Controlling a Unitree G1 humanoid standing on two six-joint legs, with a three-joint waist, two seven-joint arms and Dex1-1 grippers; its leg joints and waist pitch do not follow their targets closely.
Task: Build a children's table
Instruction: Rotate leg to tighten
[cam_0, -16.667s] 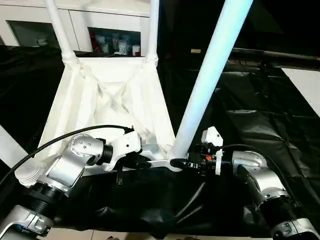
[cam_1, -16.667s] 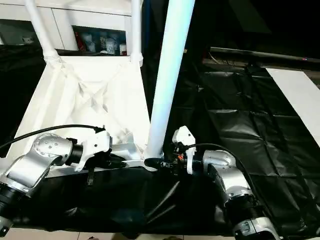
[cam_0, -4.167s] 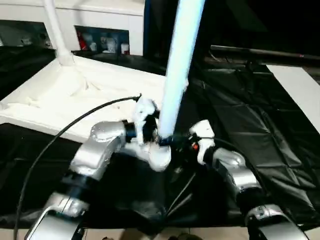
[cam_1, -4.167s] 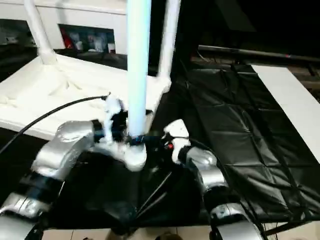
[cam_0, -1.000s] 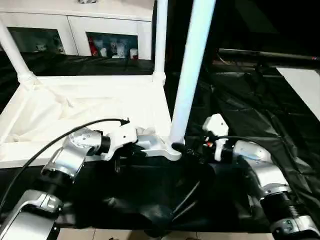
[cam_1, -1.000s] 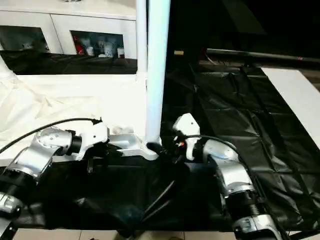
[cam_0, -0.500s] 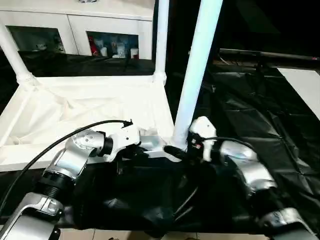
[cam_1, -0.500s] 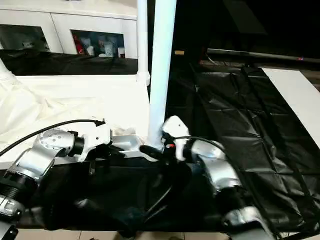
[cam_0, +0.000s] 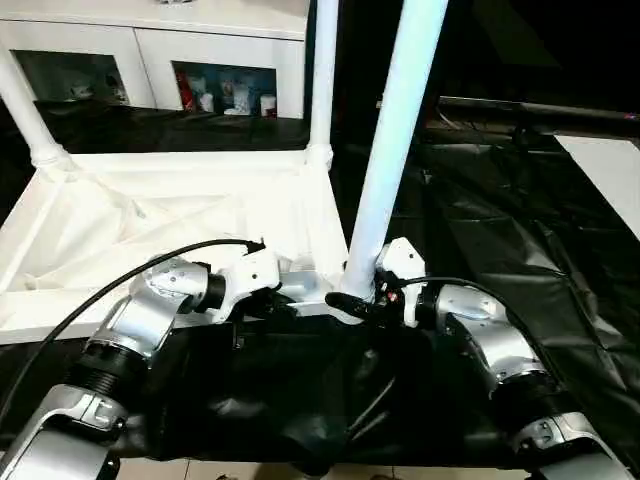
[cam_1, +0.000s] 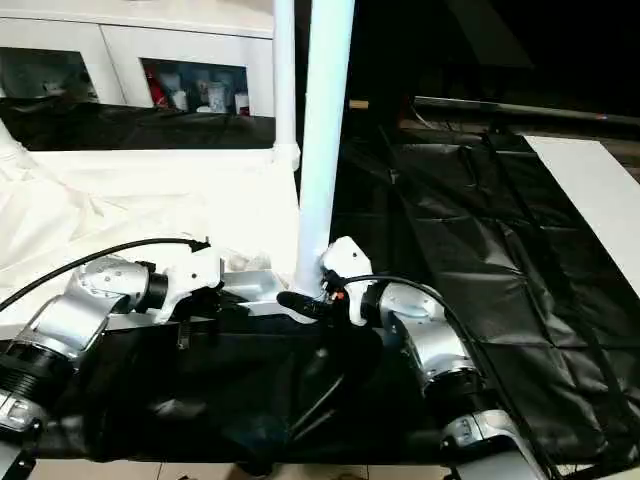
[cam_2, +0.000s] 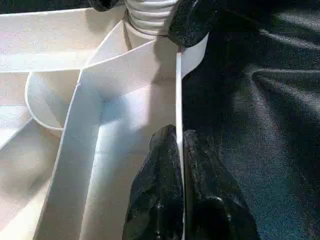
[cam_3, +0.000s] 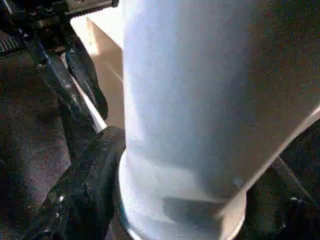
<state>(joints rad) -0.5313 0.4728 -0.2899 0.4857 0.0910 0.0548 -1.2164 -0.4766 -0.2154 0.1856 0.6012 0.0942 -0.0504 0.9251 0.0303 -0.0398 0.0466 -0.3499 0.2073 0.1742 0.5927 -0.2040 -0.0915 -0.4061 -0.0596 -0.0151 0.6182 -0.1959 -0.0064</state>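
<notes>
— Three legs stand in their sockets; which step is this?

— Seating the near one. My left gripper (cam_2: 179, 150) is pinched shut on the thin rim of the upturned table top (cam_0: 150, 215), which lies ribs-up on black sheeting (cam_0: 500, 200). My right gripper (cam_3: 165, 200) brackets the base of the near leg (cam_0: 395, 140), its fingers either side; a firm clamp I cannot confirm.

— Next?

— Probably closing on the leg and pressing or twisting it home.

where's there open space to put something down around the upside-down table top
Free: the black sheet to the right of the near leg, up to the white board. Crowded: the near corner, where the left gripper pinches the table top rim and the right gripper sits at the leg's base.
</notes>
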